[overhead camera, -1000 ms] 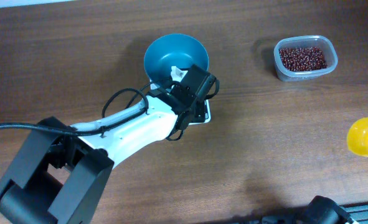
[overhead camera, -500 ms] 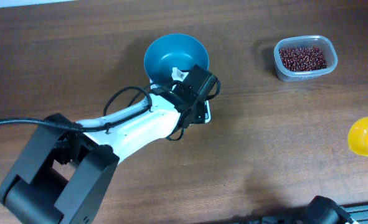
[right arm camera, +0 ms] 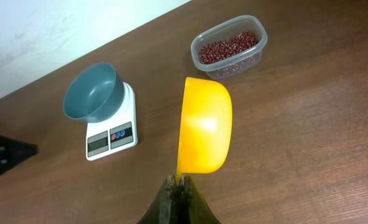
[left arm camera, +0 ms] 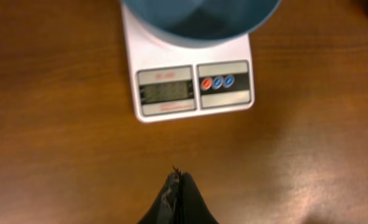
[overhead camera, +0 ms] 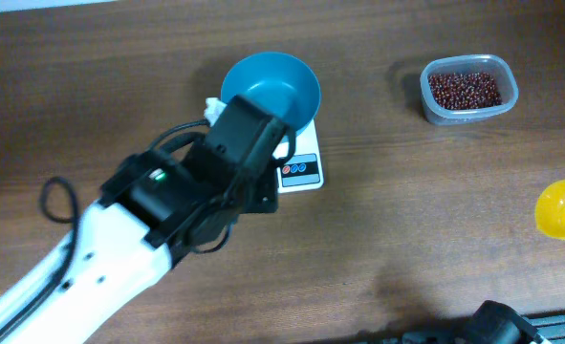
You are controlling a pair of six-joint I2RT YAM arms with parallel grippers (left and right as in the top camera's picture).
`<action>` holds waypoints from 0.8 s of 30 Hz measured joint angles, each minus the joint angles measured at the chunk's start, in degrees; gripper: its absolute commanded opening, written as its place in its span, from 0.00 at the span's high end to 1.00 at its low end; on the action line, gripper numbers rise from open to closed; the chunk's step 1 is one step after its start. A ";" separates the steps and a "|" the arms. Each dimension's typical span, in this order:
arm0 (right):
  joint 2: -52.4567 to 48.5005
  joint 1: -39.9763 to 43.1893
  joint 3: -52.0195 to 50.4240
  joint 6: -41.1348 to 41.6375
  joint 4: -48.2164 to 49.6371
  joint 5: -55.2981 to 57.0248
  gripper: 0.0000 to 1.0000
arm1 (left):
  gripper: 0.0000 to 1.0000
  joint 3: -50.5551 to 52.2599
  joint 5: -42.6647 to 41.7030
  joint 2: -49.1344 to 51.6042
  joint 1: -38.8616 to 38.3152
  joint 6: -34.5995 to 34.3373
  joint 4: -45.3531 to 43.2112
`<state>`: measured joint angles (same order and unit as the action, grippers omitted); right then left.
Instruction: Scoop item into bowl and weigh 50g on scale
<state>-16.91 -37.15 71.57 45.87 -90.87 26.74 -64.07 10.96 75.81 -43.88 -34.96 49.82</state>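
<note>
We've got the bowl (overhead camera: pixel 272 84) sitting on the scale (overhead camera: pixel 302 172), set toward its back edge; the grey display (left arm camera: pixel 166 91) and the red and blue buttons (left arm camera: pixel 217 83) show in front of it, though the digits are too blurred for us to read; the left tool (left arm camera: pixel 179 179) hangs over bare desk (left arm camera: pixel 308 155) just in front of the scale, fingers pressed together and gripping nothing; from overhead, the left arm (overhead camera: pixel 167 201) covers the scale's near left corner; off to the right, the beans (overhead camera: pixel 465 89) lie in a clear tub (overhead camera: pixel 469 117), well apart from scale and bowl; the right tool (right arm camera: pixel 179 183) is clamped on a yellow scoop (right arm camera: pixel 205 124), held above the desk and turned on edge, its rounded back toward the wrist camera; overhead, we catch that scoop at the right edge, on the near side of the tub.
</note>
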 measured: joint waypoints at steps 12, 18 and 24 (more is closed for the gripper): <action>0.00 0.00 0.00 0.04 -0.02 0.02 0.96 | 1.00 0.00 1.79 -5.22 0.00 0.02 5.42; 0.00 0.00 -3.41 0.87 9.46 8.28 0.96 | 0.95 0.00 10.08 -5.22 0.00 0.02 5.11; -11.78 0.00 -8.09 -15.54 54.23 35.47 0.96 | 0.94 0.07 26.36 -5.33 0.07 0.02 4.11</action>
<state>-28.69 -37.15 63.48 30.33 -36.64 62.22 -64.01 37.32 70.48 -43.81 -34.94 53.93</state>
